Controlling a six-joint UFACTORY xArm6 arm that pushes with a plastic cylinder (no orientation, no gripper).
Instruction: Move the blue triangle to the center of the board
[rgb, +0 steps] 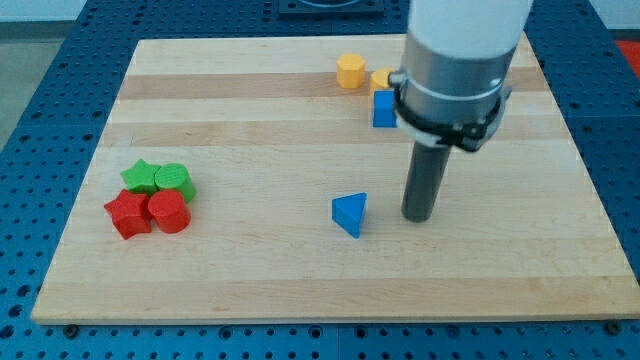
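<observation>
One blue triangle (350, 214) is lying just below the frame's centre; the tip (419, 217) is standing near its right, apart. One gripper is showing.

The arm's white body (467, 35) runs off the view's top edge, its upper part unseen. Its grey collar (450, 95) covers most of a second yellow block (381, 78) just right of the yellow hexagonal block (351, 71), shape unclear, and the right side of the blue cube (384, 109) below.
</observation>
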